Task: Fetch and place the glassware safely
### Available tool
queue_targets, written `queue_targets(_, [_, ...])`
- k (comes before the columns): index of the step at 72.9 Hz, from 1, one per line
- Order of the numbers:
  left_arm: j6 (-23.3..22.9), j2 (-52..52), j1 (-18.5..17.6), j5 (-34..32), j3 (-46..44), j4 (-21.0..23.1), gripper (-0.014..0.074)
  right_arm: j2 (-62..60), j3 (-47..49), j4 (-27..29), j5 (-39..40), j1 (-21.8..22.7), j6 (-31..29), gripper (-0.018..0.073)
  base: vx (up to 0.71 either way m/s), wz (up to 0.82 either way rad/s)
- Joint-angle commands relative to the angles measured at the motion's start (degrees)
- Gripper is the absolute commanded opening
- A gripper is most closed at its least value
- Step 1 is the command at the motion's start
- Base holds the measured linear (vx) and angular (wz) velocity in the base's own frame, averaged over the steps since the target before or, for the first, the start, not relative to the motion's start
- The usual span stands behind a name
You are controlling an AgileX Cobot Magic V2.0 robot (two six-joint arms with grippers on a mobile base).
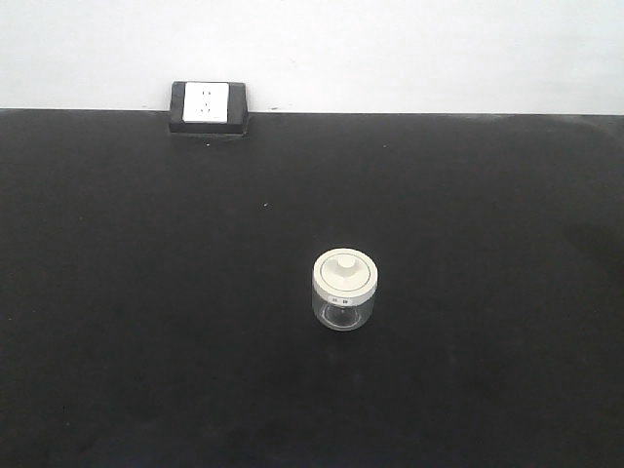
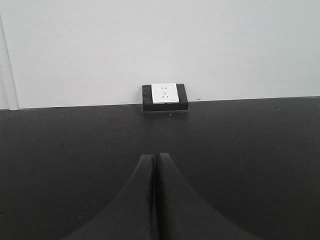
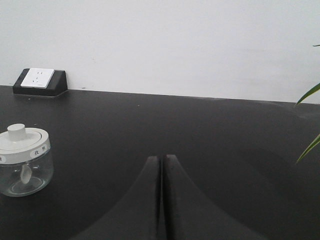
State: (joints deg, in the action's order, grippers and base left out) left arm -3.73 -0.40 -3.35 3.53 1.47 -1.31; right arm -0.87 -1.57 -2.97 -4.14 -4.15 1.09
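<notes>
Nearest you, the left tool [image 2: 154, 159] and the right tool [image 3: 161, 159] are both clenched, fingertips pressed together on nothing, each low over the black surface [image 1: 127, 322]. The glass jar [image 1: 345, 289] stands upright near the middle of that surface, lid on (knob at its centre), ahead and to the left of the right tool, with bare surface all around it. Farthest off, a wall socket [image 1: 207, 105] sits at the back edge against the white wall [image 1: 409, 49]. Green leaves [image 3: 309, 120] cross the right wrist view's right border.
</notes>
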Motion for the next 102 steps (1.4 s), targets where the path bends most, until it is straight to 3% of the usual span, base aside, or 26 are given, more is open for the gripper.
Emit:
queue_targets(1, [-0.4, -1.0, -0.3, -4.1, 1.7, 0.4, -0.0007, -0.3, -1.1, -0.6, 4.5, 0.5, -0.2, -0.0008, 0.00, 0.00])
queue_targets(22, [-0.4, -1.0, -0.3, -4.1, 1.7, 0.4, -0.0007, -0.3, -1.1, -0.1, 4.5, 3.4, -0.1, -0.0008, 0.00, 0.00])
queue_targets(102, [-0.4, -1.0, -0.3, -4.1, 1.7, 0.4, -0.0007, -0.3, -1.1, -0.2, 4.1, 3.3, -0.1, -0.0008, 0.00, 0.00])
